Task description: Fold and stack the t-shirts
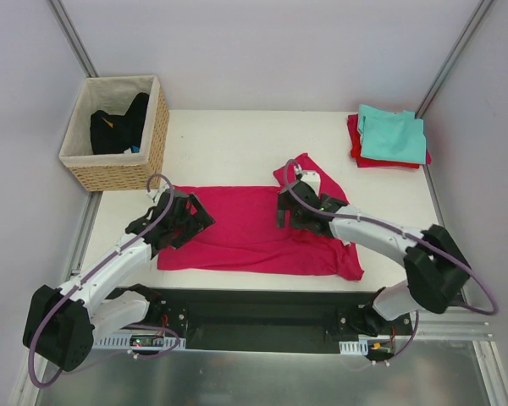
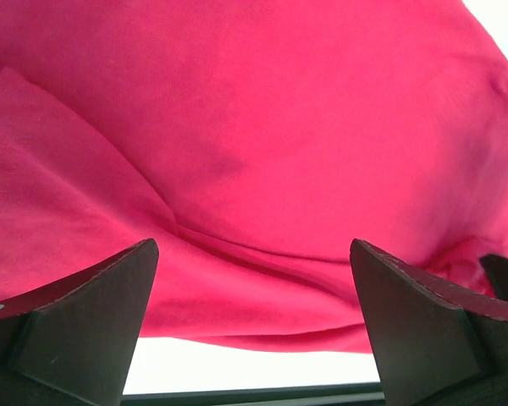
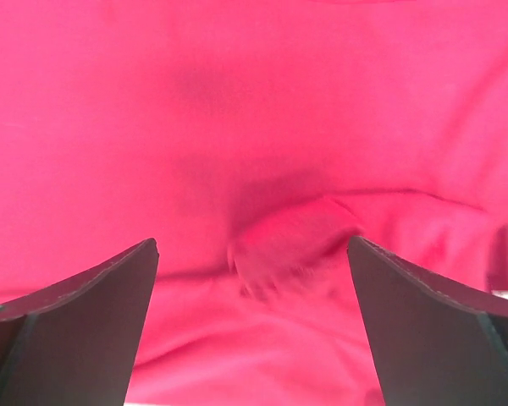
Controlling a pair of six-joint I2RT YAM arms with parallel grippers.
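A large magenta-pink t-shirt (image 1: 245, 235) lies spread across the near part of the white table (image 1: 229, 148), with one part folded up toward the back (image 1: 303, 169). My left gripper (image 1: 189, 222) hovers open over its left edge, and in the left wrist view pink cloth (image 2: 262, 127) lies beneath the left gripper (image 2: 252, 245). My right gripper (image 1: 286, 211) stands open over the shirt's upper middle, and the right gripper (image 3: 252, 241) has a small blurred bump of cloth (image 3: 292, 241) lying loose under it. A folded teal t-shirt (image 1: 392, 135) sits on a folded red one (image 1: 356, 150) at the back right.
A woven wicker basket (image 1: 118, 173) with a cloth liner holds dark items at the back left. Metal frame posts rise at both back corners. The table's near edge (image 2: 237, 372) runs just below the shirt's hem.
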